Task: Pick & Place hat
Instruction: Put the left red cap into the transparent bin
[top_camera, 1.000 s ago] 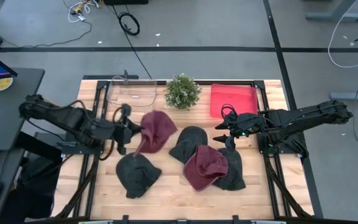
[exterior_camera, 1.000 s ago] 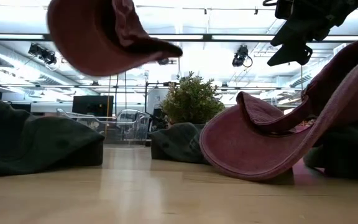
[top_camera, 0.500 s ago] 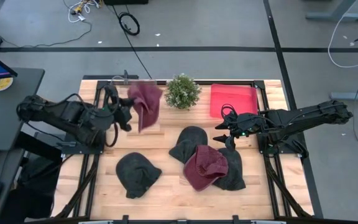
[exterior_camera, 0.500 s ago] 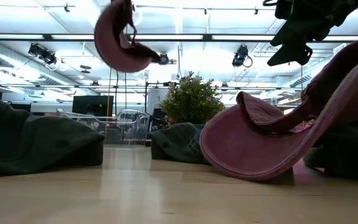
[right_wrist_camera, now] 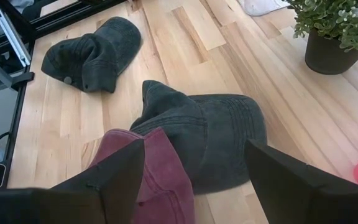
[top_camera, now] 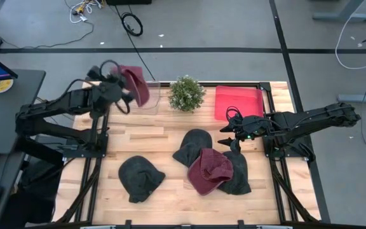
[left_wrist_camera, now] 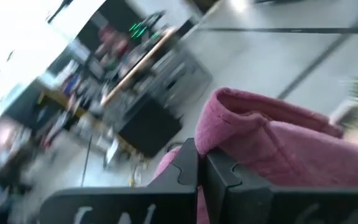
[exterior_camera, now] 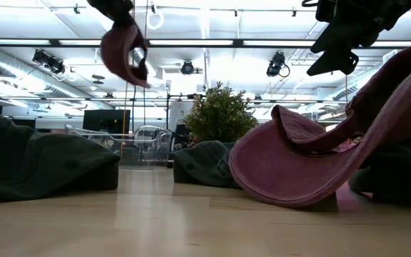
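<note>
My left gripper (top_camera: 121,92) is raised high over the table's far left corner and is shut on a maroon hat (top_camera: 134,83), which also shows near the top of the low view as the maroon hat (exterior_camera: 123,50). My right gripper (top_camera: 232,131) hovers open above the hats on the table's right side; in its wrist view my right gripper (right_wrist_camera: 194,149) stands over a dark hat (right_wrist_camera: 210,134). A second maroon hat (top_camera: 210,170) lies partly on dark hats (top_camera: 237,172). My left gripper pinches the maroon hat between its two shut fingers (left_wrist_camera: 213,177), at a folded edge of the cloth (left_wrist_camera: 229,118). The hat is lifted clear of the table and droops beside the fingers; how many layers are caught is hidden by the fingers.
Another dark hat (top_camera: 141,179) lies near the left front, and one more dark hat (top_camera: 193,145) in the middle. A potted plant (top_camera: 186,93), a clear container (top_camera: 146,99) and a red tray (top_camera: 239,102) stand along the far edge.
My left gripper has risen and swung from the table's left middle toward the far left corner, carrying the maroon hat with it. The hat has stayed clear of the table and has turned as it went. The right arm has kept still.
</note>
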Motion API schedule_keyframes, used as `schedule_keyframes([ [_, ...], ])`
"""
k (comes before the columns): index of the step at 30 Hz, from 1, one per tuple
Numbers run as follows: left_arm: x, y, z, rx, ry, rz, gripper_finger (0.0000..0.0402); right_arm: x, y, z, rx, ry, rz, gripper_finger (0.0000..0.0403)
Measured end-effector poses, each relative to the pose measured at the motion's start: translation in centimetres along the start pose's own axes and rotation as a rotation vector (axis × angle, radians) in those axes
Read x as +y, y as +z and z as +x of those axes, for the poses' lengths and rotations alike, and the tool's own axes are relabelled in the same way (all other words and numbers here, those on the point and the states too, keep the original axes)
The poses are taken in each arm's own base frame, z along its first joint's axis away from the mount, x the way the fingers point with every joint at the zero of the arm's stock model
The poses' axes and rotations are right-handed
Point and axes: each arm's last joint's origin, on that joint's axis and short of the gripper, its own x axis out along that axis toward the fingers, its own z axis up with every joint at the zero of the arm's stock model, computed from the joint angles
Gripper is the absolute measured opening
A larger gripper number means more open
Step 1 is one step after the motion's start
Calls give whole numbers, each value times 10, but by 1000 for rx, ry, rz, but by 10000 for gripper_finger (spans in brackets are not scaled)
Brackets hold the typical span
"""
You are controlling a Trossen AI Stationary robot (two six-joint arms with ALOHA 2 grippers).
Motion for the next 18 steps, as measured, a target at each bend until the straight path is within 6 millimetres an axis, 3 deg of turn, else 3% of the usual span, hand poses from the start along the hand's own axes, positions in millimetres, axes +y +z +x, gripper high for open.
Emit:
schedule_keyframes([
  [5,6,-5,15,60,5,-35,3,0,0,0,0,0,5,281],
  [11,2,-17,30,186,33,114,3,0,0,0,0,0,4,281],
  [18,-17,-40,46,270,124,268,3,0,1,0,-7,3,5,281],
])
